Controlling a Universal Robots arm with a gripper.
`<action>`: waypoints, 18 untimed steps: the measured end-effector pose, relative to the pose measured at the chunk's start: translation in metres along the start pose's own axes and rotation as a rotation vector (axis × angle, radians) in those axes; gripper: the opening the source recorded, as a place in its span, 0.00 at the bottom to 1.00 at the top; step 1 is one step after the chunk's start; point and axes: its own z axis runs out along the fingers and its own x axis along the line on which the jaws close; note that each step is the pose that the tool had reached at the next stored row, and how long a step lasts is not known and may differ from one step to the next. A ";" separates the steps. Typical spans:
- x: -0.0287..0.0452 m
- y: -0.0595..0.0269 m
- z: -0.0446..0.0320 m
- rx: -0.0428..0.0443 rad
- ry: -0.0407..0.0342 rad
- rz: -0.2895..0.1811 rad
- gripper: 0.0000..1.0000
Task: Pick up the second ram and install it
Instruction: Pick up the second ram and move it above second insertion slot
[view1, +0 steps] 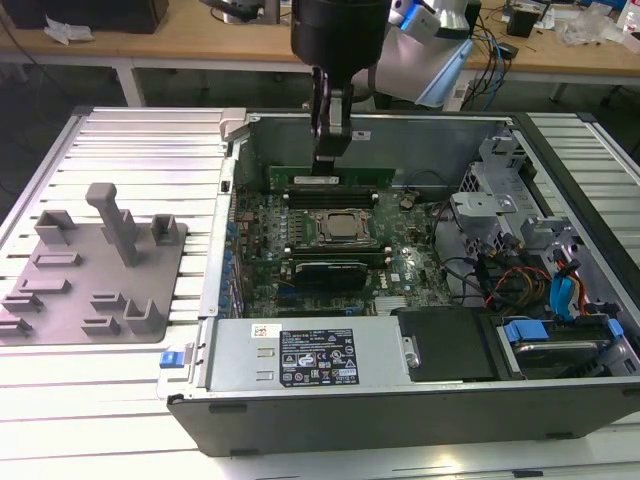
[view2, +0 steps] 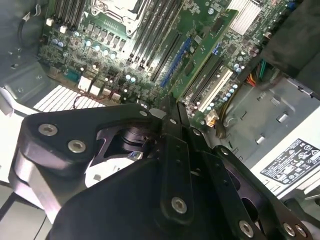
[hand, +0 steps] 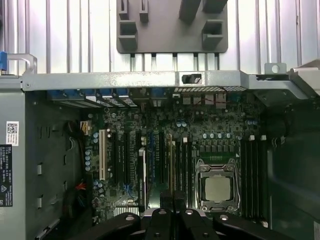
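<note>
The second ram (view1: 325, 178), a long green stick with a white label, is held on edge by my gripper over the open computer case. In the exterior view it appears on the far side of the processor socket (view1: 335, 228), along the back wall. In the exterior view my gripper (view1: 328, 152) hangs straight down with its tip closed on the middle of that stick. In both wrist views the gripper (view2: 170, 107) (hand: 172, 200) has its black fingers pressed together with the stick between them, above the motherboard's slots (hand: 170, 160). Another dark stick (view1: 325, 270) stands on the near side of the socket.
A grey fixture plate (view1: 95, 270) with upright posts lies on the ribbed table at the exterior view's left. The power supply (view1: 300, 355) lines the case's near wall. Cables and drive bays (view1: 540, 290) crowd the exterior view's right.
</note>
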 end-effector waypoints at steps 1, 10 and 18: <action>-0.0001 -0.0006 0.0019 0.0000 0.0000 0.000 0.09; -0.0067 -0.0076 0.0272 -0.0001 -0.0001 0.000 0.09; -0.0165 -0.0106 0.0434 0.0000 -0.0007 0.000 0.09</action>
